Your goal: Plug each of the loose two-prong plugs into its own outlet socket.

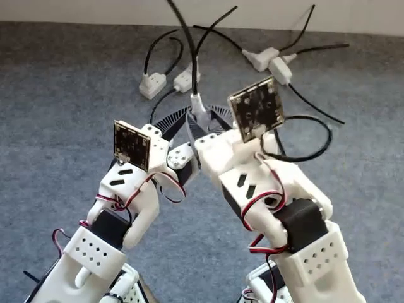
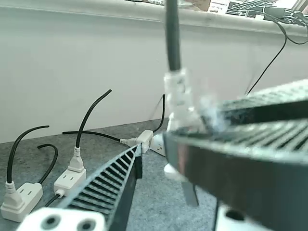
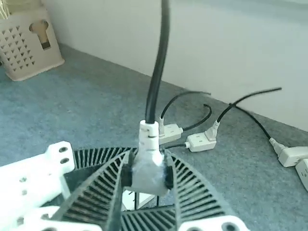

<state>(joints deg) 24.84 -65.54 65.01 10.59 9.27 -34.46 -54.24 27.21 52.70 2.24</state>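
Two at the back left of the grey desk (image 1: 57,95): first outlet socket (image 1: 151,84), then second outlet socket (image 1: 185,79) just beside it, both lying flat. Next, mid-desk, left end effector (image 2: 151,149), fingers spread wide, close beside the two-prong plug (image 3: 150,139). Plug upright above the desk, prongs down, black cord (image 3: 159,72) rising straight from its top. Right end effector (image 3: 148,167) clamped on the plug's body from both sides. Far back right, two more white cord ends (image 1: 262,58), touching.
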